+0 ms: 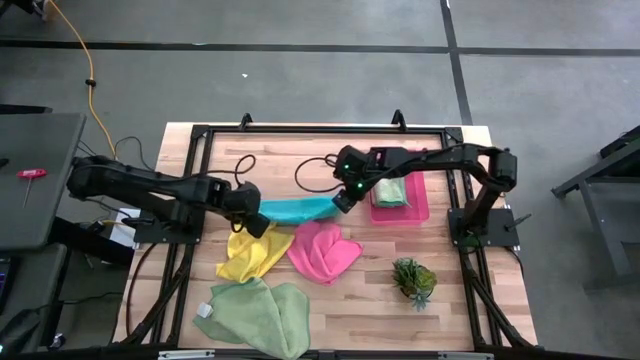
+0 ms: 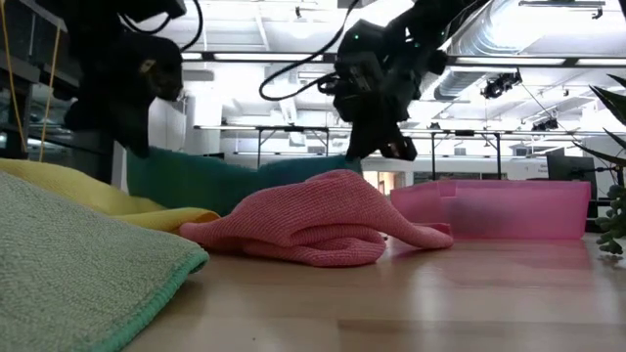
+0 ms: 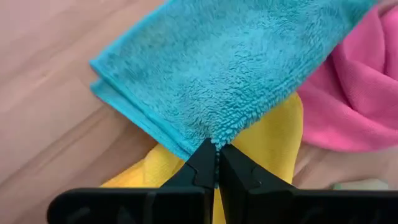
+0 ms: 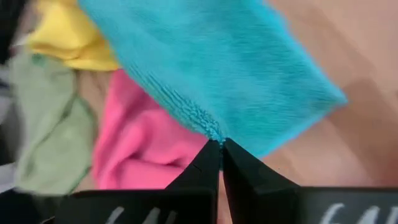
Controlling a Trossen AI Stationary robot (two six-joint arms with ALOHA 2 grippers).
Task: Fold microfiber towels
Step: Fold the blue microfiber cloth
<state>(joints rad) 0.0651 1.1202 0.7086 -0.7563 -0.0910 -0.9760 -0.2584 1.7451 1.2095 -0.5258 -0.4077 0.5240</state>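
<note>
Two arms share one cloth: the teal towel (image 1: 298,209) hangs stretched between them above the middle of the wooden surface (image 1: 350,300), lifted clear of the wood. The left gripper (image 1: 258,222) has its jaws pinched tight on one edge of it, and the left wrist view shows the dark fingertips (image 3: 205,165) meeting on the fuzzy teal hem. The right gripper (image 1: 344,201) has its jaws closed just as tight on the opposite end of the same towel, nearer the far edge of the surface.

Beneath the left gripper lies the yellow towel (image 1: 254,255), rumpled, and touching it toward the right side is the hot pink towel (image 1: 322,250), heaped in soft folds. From table height the pink one sits as a low mound in front of the teal sheet. A pale green towel (image 1: 258,312) lies spread and creased by the near edge, toward the left corner.

Close to the far right corner sits the pink tray (image 1: 420,210), with another pale green towel (image 1: 391,190) lying inside it, partly hidden by the right arm. A small spiky plant (image 1: 413,279) stands on the right side of the surface, apart from the cloths.
</note>
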